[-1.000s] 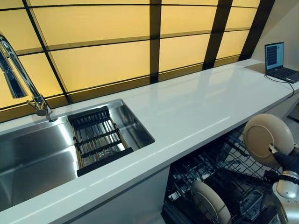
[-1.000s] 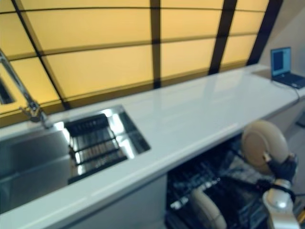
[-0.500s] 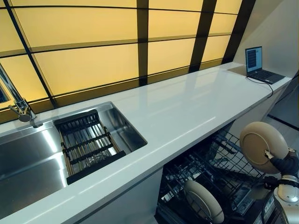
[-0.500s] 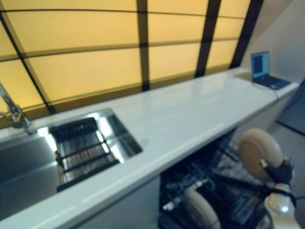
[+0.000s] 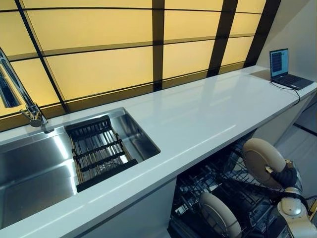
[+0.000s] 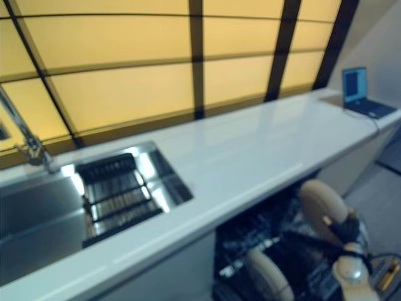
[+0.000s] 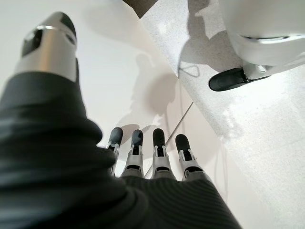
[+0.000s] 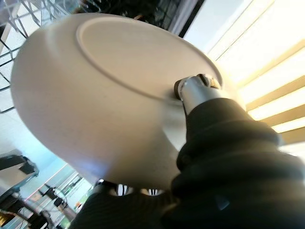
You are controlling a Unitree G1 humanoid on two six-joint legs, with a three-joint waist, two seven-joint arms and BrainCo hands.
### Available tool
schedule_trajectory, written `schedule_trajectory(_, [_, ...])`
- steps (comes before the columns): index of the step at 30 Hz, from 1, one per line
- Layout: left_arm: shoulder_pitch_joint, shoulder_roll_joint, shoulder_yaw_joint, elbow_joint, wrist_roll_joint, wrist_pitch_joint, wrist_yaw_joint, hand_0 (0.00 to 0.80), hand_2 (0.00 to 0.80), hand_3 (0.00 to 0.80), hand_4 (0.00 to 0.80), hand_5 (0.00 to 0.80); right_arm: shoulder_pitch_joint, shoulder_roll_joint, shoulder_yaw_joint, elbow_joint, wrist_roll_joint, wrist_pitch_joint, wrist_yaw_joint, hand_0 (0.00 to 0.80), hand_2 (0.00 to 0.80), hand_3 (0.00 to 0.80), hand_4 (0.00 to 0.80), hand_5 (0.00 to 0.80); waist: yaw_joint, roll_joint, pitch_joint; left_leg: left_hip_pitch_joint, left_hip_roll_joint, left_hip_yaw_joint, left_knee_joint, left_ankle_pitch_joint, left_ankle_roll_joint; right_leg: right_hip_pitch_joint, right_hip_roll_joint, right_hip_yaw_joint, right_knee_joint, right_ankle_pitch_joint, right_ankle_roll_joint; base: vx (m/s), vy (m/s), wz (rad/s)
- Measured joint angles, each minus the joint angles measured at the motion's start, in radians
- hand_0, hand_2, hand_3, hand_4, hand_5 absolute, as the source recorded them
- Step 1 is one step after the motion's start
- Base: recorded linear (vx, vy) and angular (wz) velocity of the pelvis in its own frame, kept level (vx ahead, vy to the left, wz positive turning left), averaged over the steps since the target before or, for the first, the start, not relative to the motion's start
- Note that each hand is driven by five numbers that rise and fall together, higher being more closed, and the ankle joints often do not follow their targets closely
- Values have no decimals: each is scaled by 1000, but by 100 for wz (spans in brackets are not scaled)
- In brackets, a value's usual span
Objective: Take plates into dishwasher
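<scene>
My right hand (image 5: 286, 176) is shut on a cream plate (image 5: 261, 161) and holds it on edge over the open dishwasher rack (image 5: 233, 186) under the counter. In the right wrist view the thumb (image 8: 195, 90) presses on the plate's underside (image 8: 109, 90) and the fingers are hidden behind it. A second cream plate (image 5: 218, 214) stands upright in the rack at the front. My left hand (image 7: 147, 157) shows only in its wrist view, with straight fingers, empty, hanging over the floor.
A white counter (image 5: 198, 114) runs above the dishwasher. A steel sink (image 5: 44, 163) with a dark drying rack (image 5: 99, 148) and a tap (image 5: 20, 94) sits at the left. A laptop (image 5: 285, 67) stands at the counter's far right end.
My right hand has lowered the plate and moved it left, closer to the dishwasher rack. The camera has also shifted.
</scene>
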Motion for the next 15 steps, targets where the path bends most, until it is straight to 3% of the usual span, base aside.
schedule_trajectory(15, [-5,10,-11,-7,39,7,-27,0,0,0,0,0,-13,-19,39,156,-64,45,22,800,800,800,800,800,25,15,31,0,0,-26,0,5,-2,12,-1,-22,0,-1,-1,4,-6,3])
